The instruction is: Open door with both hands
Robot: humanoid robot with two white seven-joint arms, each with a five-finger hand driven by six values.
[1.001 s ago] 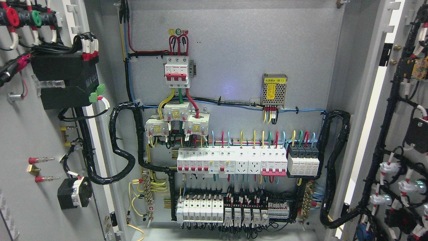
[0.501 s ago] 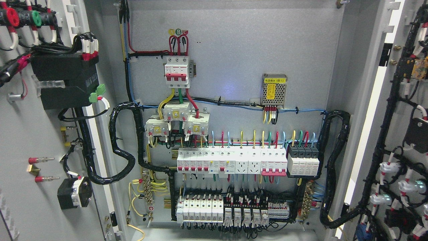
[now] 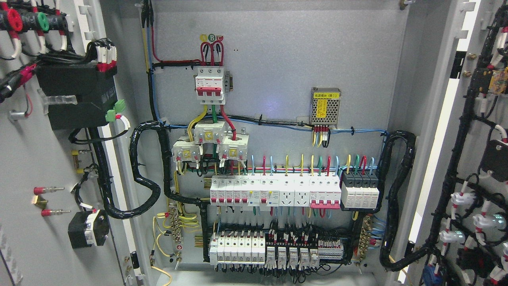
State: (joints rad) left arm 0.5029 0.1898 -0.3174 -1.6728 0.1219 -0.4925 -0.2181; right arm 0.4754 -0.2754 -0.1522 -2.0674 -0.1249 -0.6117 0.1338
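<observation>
A grey electrical cabinet stands with both doors swung wide open. The left door [image 3: 35, 167] shows its inner face at the picture's left, with a black box, wires and red terminals on it. The right door [image 3: 468, 119] shows its inner face at the right, with black cable bundles and white connectors. The back panel [image 3: 278, 59] of the cabinet faces me. Neither of my hands nor any arm is in the picture.
Inside are a red and white main breaker [image 3: 209, 85], a small mesh power supply [image 3: 325, 106], rows of white breakers [image 3: 274, 191] and lower terminal blocks [image 3: 274, 248]. Thick black cable looms [image 3: 145, 174] run from the panel to each door.
</observation>
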